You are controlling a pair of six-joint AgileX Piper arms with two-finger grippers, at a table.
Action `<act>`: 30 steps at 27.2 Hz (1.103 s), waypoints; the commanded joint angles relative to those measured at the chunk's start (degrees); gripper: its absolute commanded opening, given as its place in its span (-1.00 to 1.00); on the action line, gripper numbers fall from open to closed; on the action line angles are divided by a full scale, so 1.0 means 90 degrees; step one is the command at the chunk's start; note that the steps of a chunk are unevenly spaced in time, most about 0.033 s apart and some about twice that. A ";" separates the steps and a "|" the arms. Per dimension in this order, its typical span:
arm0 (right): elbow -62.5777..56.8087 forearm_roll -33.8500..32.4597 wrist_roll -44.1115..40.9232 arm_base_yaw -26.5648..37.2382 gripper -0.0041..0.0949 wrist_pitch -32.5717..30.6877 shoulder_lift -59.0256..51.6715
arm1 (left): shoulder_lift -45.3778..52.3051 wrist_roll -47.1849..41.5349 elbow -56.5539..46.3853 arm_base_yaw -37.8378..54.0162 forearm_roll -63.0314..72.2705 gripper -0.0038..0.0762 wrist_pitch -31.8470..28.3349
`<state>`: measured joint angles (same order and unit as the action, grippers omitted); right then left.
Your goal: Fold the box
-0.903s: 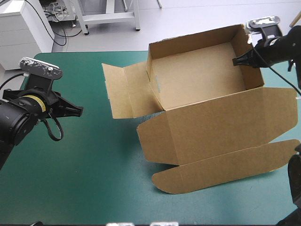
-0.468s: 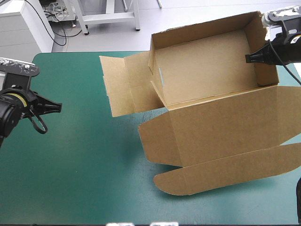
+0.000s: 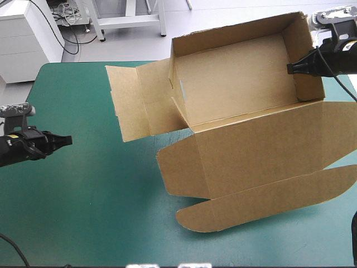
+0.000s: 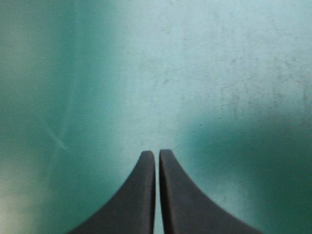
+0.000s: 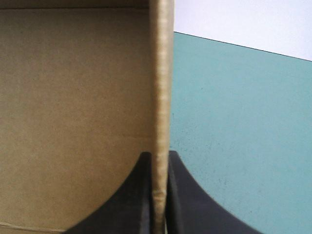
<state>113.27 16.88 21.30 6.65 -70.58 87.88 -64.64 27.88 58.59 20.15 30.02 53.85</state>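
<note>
So the left gripper [image 3: 66, 139] is moving near the table's left edge, tips pressed together on nothing, with only bare teal-green cover [image 4: 219, 73] under and ahead of it. The box [image 3: 240, 89] sits well off to its right, up by the far right corner. It's an open tray with its side flap [image 3: 131, 103] splayed toward that gripper and its lid [image 3: 262, 151] spread out on the near side. The right gripper [image 3: 291, 68] is clamped on the tray's end wall [image 5: 161, 73], one finger inside and one outside.

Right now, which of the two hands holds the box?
The right hand: it pinches the right end wall of the box. The left hand is shut on nothing, over the teal-green cover, apart from it.
</note>
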 commanded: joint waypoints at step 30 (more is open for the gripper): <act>0.0179 0.1690 0.0431 0.0017 -0.96 0.0399 -0.0274 | -0.1116 0.4327 -0.1158 -0.0206 0.6961 0.47 0.0719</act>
<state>113.27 27.35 25.22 6.65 -70.58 87.88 -75.87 66.42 45.73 19.59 88.68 57.58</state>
